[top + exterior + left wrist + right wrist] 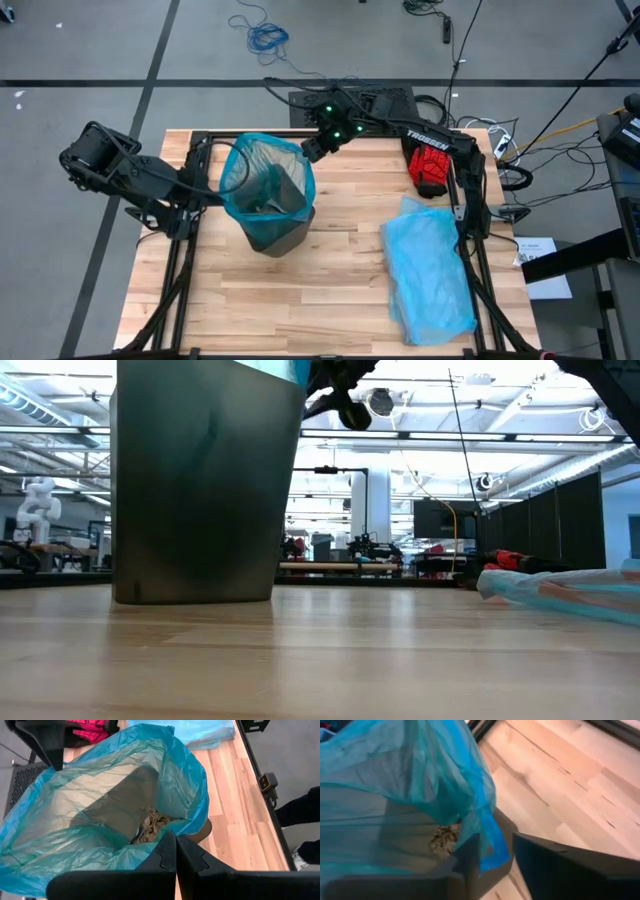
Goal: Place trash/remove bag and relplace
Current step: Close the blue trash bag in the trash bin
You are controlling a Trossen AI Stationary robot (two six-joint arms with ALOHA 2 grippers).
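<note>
The right tool (495, 865), part open astride the bag (262, 175) rim, may pinch thin film that tears or slips, while the left tool (176, 851) is shut at the bag's rim.

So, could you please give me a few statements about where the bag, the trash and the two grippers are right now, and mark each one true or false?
1. The bag lines the dark grey bin with its top standing open. True.
2. The trash lies scattered on the table. False: brown paper scraps lie at the bottom inside the bag.
3. The right gripper is at the bag's rim, with a blue edge of plastic between its fingers. True.
4. The left gripper is wide open. False: its fingers are shut together, at the bag's rim.
5. The red glove is in the bin. False: it lies on the table by the right arm's base, beyond the pale blue bag.
</note>
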